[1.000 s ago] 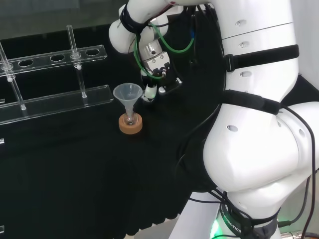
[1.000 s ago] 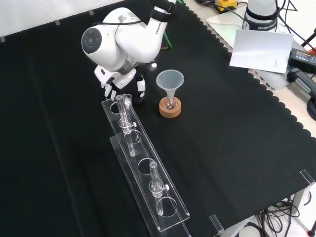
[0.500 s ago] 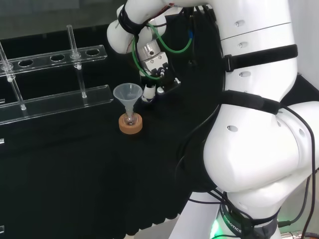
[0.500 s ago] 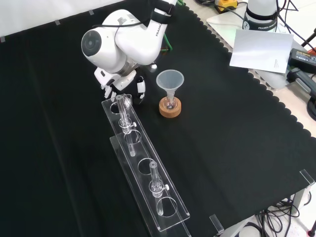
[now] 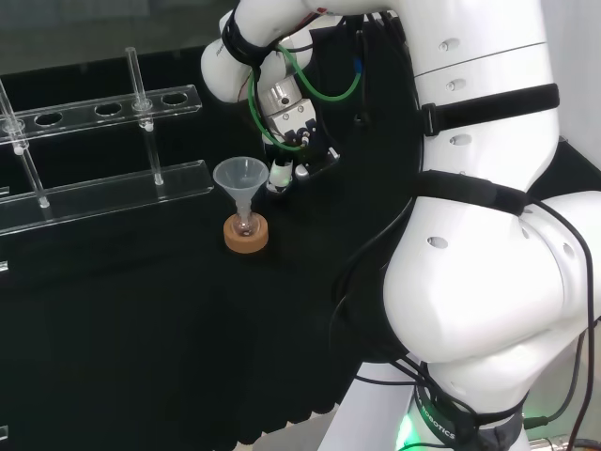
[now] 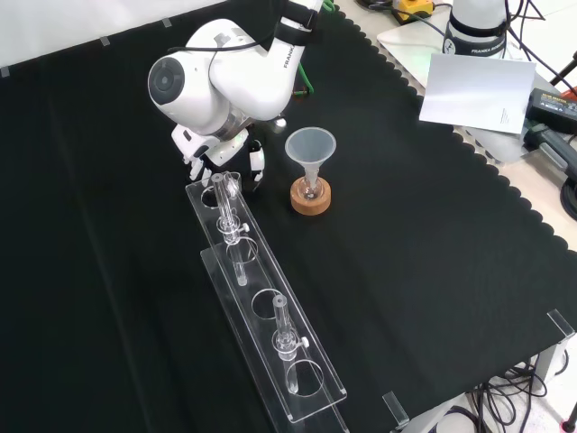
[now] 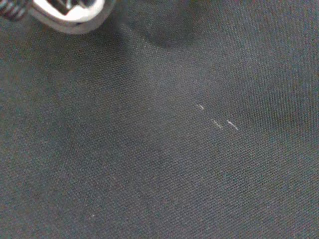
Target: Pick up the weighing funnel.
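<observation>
Black-and-white robot hand (image 5: 289, 162) low at 2 o'clock of clear cone funnel (image 5: 240, 177), head view; open/closed: can't tell. Small clear weighing funnel unlocated; wrist-view faint glints (image 7: 217, 122) maybe it. Confirm before closing.

The surface (image 6: 433, 225) is covered in black cloth, and its scalloped hem runs down the right side of the front view. Beyond the hem, at upper right, a white sheet of paper (image 6: 473, 90) lies flat. Cables (image 6: 505, 397) hang at the lower right corner. A pale strip (image 6: 54, 27) borders the cloth at upper left. In the head view, a dull grey backdrop (image 5: 84, 28) occupies the upper left. Lighting is even.
</observation>
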`<action>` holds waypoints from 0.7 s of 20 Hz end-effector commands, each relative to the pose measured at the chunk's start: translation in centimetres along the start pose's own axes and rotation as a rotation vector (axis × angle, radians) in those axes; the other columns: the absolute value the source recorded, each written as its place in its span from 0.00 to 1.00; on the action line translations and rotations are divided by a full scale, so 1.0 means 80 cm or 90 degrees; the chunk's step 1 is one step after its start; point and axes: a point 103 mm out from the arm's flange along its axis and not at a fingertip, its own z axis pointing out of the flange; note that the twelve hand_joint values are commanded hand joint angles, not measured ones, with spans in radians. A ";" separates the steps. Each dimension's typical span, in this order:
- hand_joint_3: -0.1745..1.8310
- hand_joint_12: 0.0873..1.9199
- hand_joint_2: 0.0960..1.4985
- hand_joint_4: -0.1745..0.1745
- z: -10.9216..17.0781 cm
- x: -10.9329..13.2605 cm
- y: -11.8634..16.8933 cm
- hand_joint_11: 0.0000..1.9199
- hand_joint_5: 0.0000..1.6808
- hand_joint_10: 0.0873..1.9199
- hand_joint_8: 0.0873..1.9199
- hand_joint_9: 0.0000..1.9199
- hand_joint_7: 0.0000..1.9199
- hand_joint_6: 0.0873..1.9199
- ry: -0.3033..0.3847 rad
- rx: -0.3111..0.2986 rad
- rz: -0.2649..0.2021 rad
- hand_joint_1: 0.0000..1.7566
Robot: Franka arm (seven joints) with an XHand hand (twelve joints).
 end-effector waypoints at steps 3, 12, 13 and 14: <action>0.38 0.65 0.42 0.99 -0.002 -0.002 -0.004 0.31 0.76 0.21 0.30 0.44 0.30 0.29 -0.020 -0.029 0.022 0.63; 0.43 0.62 0.39 1.00 -0.039 -0.022 -0.034 0.35 0.76 0.19 0.30 0.49 0.34 0.33 0.008 -0.073 0.035 0.64; 0.43 0.62 0.39 1.00 -0.043 -0.024 -0.037 0.36 0.76 0.19 0.30 0.50 0.34 0.33 0.007 -0.073 0.037 0.64; 0.43 0.62 0.39 1.00 -0.047 -0.027 -0.041 0.36 0.75 0.19 0.30 0.50 0.34 0.33 0.005 -0.073 0.038 0.64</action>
